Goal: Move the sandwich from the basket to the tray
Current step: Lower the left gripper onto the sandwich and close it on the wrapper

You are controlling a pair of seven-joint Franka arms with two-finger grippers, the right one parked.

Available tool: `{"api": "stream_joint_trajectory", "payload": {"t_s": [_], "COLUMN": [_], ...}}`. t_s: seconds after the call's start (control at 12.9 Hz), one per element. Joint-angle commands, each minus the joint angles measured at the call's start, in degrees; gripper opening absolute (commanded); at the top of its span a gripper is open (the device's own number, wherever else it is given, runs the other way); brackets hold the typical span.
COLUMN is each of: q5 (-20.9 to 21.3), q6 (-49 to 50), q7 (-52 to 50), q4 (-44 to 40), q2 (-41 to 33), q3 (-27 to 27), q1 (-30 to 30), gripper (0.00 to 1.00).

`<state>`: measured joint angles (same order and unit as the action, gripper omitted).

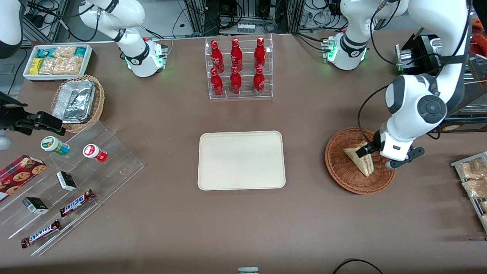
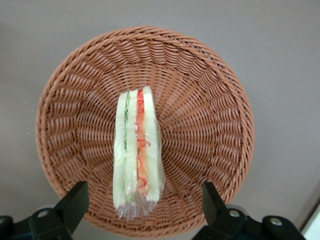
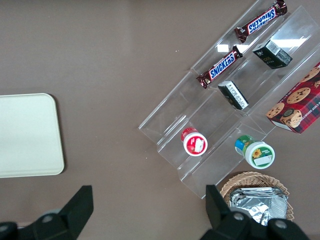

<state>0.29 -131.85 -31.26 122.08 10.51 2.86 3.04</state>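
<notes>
The sandwich [image 1: 361,160] lies in the reddish-brown wicker basket [image 1: 339,173], toward the working arm's end of the table. In the left wrist view the sandwich [image 2: 137,155] stands on edge with its red-orange and green filling facing up, near the basket's middle. My left gripper [image 1: 366,149] is moving well above the sandwich. Its fingers are wide open in the left wrist view [image 2: 144,196], one on each side of the sandwich's wrapped end, without touching it. The cream-beige tray [image 1: 241,160] lies flat at the table's middle and also shows in the right wrist view [image 3: 27,135].
A clear rack of red bottles [image 1: 239,68] stands farther from the front camera than the tray. Toward the parked arm's end are a white snack bin [image 1: 57,61], a tan basket with foil container [image 1: 78,101] and a clear stepped stand [image 1: 68,179]. Snack packets [image 1: 473,179] lie near the basket.
</notes>
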Motion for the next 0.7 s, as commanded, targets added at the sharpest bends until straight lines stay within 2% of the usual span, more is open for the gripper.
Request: {"api": "stream_joint_trajectory", "payload": {"t_s": [0.0,0.62], "q5": [0.15,0.15], "q6": [-4.28,-7.62], "q7": [-1.79,-3.37], "q4": [2.11,3.69], "q2": [1.52,4.52], "q3": [-0.40,-0.49], "q1": [0.56,0.47], "gripper": [1.00,0.99]}}
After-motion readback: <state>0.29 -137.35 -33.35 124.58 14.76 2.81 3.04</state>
